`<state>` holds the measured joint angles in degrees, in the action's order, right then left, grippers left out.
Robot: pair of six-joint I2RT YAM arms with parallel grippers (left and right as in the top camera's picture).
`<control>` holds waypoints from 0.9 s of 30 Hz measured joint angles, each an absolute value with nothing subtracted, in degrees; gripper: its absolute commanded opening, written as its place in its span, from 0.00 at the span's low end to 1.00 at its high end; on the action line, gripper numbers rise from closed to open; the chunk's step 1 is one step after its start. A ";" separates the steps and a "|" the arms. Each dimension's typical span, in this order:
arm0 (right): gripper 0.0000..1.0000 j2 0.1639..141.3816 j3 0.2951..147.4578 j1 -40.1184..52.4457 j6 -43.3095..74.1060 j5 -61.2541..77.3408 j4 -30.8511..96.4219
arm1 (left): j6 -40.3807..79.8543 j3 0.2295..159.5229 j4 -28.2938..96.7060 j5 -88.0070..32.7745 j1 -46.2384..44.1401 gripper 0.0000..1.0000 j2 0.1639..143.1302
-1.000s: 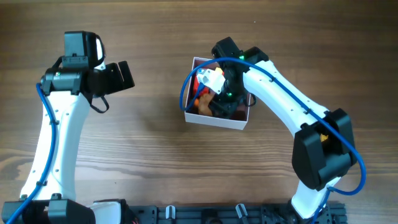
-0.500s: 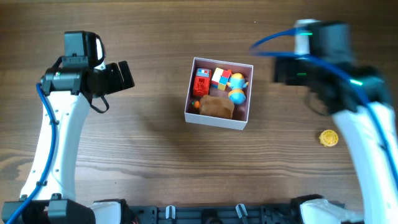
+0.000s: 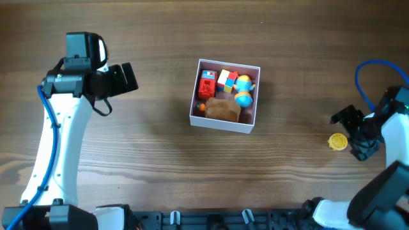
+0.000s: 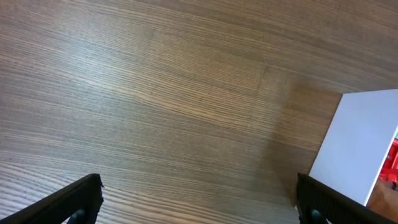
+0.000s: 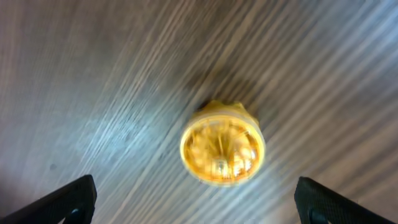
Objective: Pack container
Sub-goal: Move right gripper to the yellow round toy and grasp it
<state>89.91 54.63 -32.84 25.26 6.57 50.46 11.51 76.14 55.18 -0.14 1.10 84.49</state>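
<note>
We seem to be fetching the yellow toy [image 5: 222, 149], centred just ahead of our right gripper's [image 5: 199, 202] parted jaws; next we lower and close. The container [image 3: 221, 123] lies just beyond our left gripper's [image 4: 198, 199] spread, empty jaws.

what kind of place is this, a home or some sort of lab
Probably a robotics lab bench, not a home: a left arm and right arm standing at a black rail on the edge of a wooden table, with a container of toys and a loose yellow toy.

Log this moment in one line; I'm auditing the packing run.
container: several toys inside | yellow toy: outside | right gripper: open above it | left gripper: open, empty
</note>
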 measured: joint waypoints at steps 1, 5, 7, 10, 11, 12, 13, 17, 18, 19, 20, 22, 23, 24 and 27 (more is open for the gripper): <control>1.00 91.81 54.54 -32.84 25.23 6.68 49.67 | 11.51 76.14 55.13 -0.14 1.10 1.00 84.49; 1.00 96.84 54.46 -32.84 24.99 6.63 47.05 | 11.51 76.14 55.16 -0.14 1.10 1.00 84.49; 0.95 97.97 54.46 -32.84 24.58 6.59 46.02 | 11.51 76.14 55.13 -0.14 1.10 1.00 84.49; 0.77 98.76 54.46 -32.84 24.29 6.48 45.76 | 11.51 76.14 55.13 -0.14 1.10 1.00 84.49; 0.73 98.76 54.46 -32.84 23.94 6.42 45.80 | 11.51 76.14 55.13 -0.14 1.10 1.00 84.49; 0.71 98.80 54.46 -32.84 24.08 6.39 45.80 | 11.51 76.14 55.13 -0.14 1.10 1.00 84.49; 0.67 98.80 54.46 -32.84 24.08 6.39 45.82 | 11.51 76.14 55.13 -0.14 1.10 1.00 84.49; 0.66 98.80 54.46 -32.84 23.97 6.39 45.87 | 11.51 76.14 55.13 -0.14 1.10 1.00 84.49; 0.64 98.80 54.46 -32.84 23.97 6.39 45.93 | 11.51 76.14 55.13 -0.14 1.10 1.00 84.49; 0.60 98.80 54.46 -32.84 23.94 6.39 45.98 | 11.51 76.14 55.13 -0.14 1.10 1.00 84.49; 0.59 98.80 54.46 -32.84 23.90 6.39 45.98 | 11.51 76.14 55.13 -0.14 1.10 1.00 84.49; 0.54 98.80 54.46 -32.84 23.97 6.37 46.00 | 11.51 76.14 55.13 -0.14 1.10 1.00 84.49; 0.52 98.80 54.46 -32.84 23.94 6.37 46.00 | 11.51 76.14 55.13 -0.14 1.10 1.00 84.49; 0.51 98.80 54.46 -32.84 23.97 6.37 45.98 | 11.51 76.14 55.13 -0.14 1.10 1.00 84.49; 0.43 98.80 54.46 -32.84 23.97 6.39 46.00 | 11.51 76.14 55.13 -0.14 1.10 1.00 84.49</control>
